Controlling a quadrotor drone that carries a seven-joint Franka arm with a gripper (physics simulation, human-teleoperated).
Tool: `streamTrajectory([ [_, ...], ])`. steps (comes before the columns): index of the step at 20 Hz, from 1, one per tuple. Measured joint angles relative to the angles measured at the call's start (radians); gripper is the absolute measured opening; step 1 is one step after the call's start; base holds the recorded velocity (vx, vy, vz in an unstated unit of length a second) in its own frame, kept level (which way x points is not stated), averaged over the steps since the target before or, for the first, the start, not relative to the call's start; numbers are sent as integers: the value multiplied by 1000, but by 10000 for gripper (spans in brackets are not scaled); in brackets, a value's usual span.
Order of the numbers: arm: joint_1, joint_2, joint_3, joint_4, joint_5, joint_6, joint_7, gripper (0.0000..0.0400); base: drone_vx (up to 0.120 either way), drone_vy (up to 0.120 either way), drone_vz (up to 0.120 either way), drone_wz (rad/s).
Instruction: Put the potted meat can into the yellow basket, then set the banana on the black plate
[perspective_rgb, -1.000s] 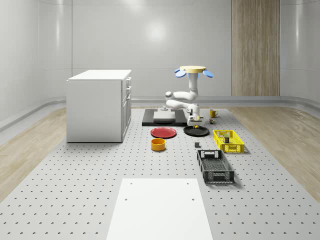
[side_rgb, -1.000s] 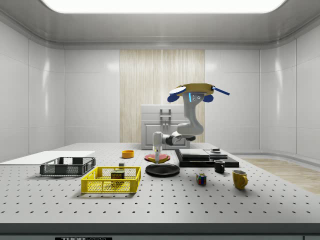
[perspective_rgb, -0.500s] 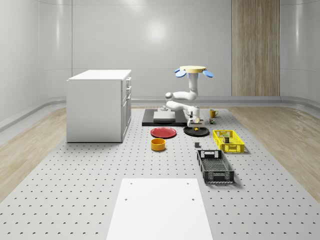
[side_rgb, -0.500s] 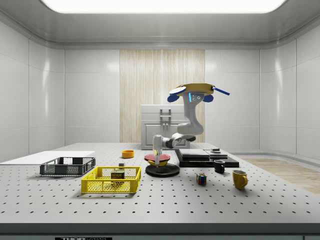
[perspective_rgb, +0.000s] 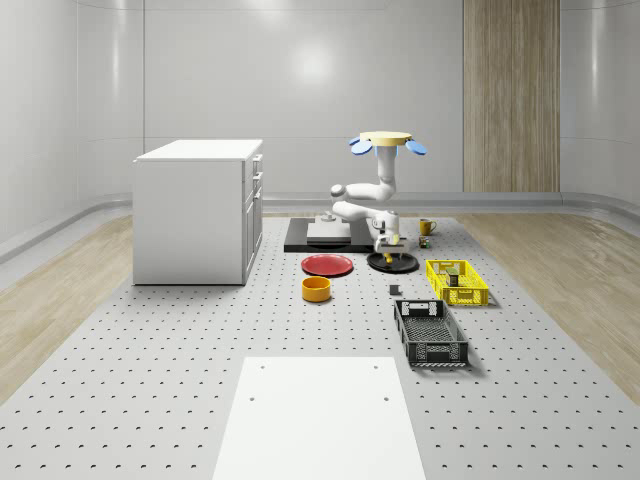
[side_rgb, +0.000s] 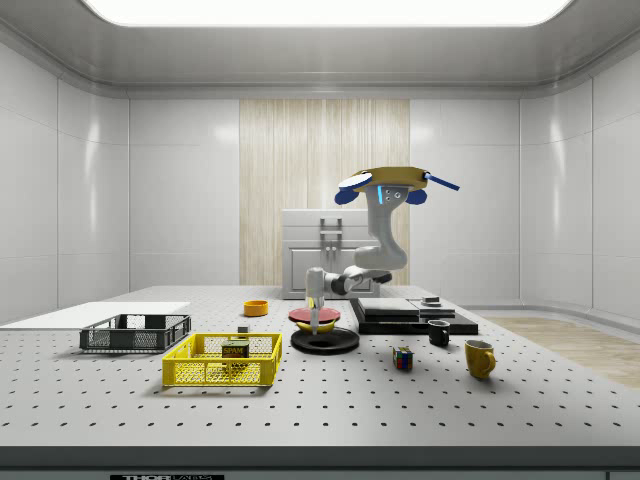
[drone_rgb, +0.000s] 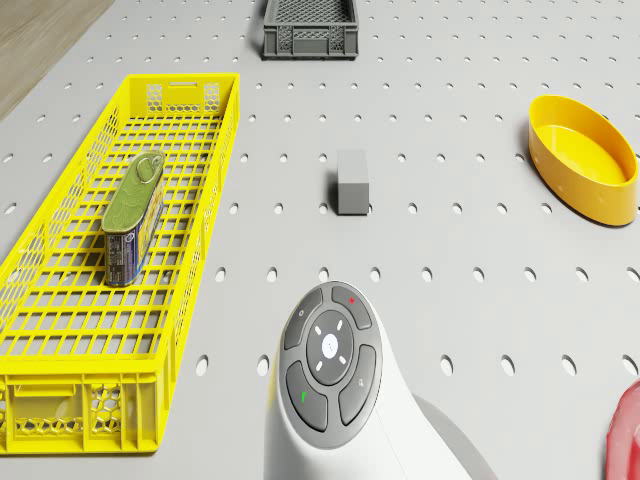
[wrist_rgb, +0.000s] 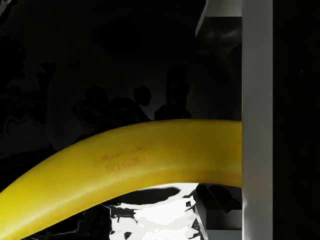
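Observation:
The banana (wrist_rgb: 125, 165) lies curved on the black plate (wrist_rgb: 75, 75), close under my gripper (side_rgb: 318, 317). In the side view the banana (side_rgb: 321, 326) rests on the plate (side_rgb: 345, 342), and my open gripper (perspective_rgb: 386, 243) hangs just above it with one finger (wrist_rgb: 257, 125) beside the fruit. The drone (perspective_rgb: 390, 140) hovers above the black slab behind the plate (perspective_rgb: 375, 263), its arm bent down. The potted meat can (drone_rgb: 130, 215) lies inside the yellow basket (drone_rgb: 222, 180), seen too as the can (side_rgb: 235, 350) in the basket (side_rgb: 200, 372).
Beside the black plate lies a red plate (perspective_rgb: 327, 265), with an orange bowl (perspective_rgb: 316, 289) in front of it. A grey block (drone_rgb: 352, 182) and a dark crate (perspective_rgb: 430, 335) sit near the basket. A white cabinet (perspective_rgb: 195, 210) stands on the whole-scene view's left. Mugs (side_rgb: 480, 357) and a cube (side_rgb: 403, 357) stand nearby.
The gripper came down with the banana onto the black plate, then let it go and rose slightly. The drone has held its place.

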Motion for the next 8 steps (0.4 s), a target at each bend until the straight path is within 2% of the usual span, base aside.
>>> streamTrajectory([
  [8, 13, 1, 76, -28, 73, -33, 1, 397, 0, 0, 0, 0],
])
